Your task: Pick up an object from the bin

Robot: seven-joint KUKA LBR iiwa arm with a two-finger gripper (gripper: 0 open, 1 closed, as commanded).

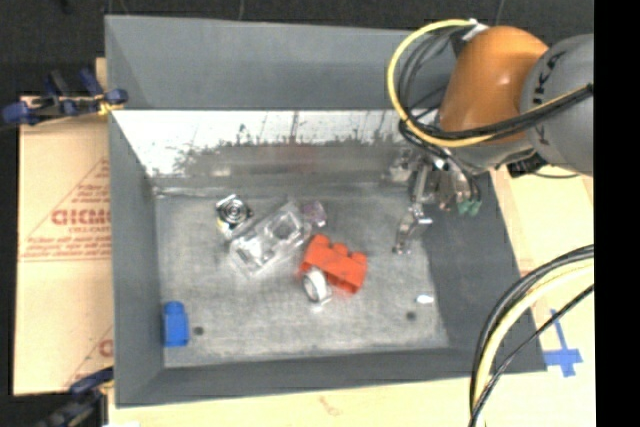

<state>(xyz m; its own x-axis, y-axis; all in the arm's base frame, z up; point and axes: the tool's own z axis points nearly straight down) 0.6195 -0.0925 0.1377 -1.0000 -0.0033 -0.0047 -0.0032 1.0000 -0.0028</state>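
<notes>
Grey sheet-metal bin [300, 65] was viewed from above, with the arm brought in from the right under its rounded orange cover [490, 75] and looped yellow and black cables [405, 85]. The gripper [405, 237] was hung low over bare floor in the right part of the bin, near the back wall. Whether it was spread or pressed together could not be told.

Nearest to it, to its left and apart from it, a red studded toy block [338, 260] was laid near the middle of the floor, askew to the walls. A small silvery-white cylinder [317, 286] was pressed against the block's lower left edge. Just to the left of the block a clear crumpled plastic piece [265, 240] was spread, with a small round silver cap [232, 211] at its upper left and a pale purple scrap [315, 211] at its upper right. A blue rectangular block [175, 324] was set alone in the front left corner — well apart from the rest. A tiny white fleck [425, 298] was seen on the floor in front of the gripper — toward the right wall.
</notes>
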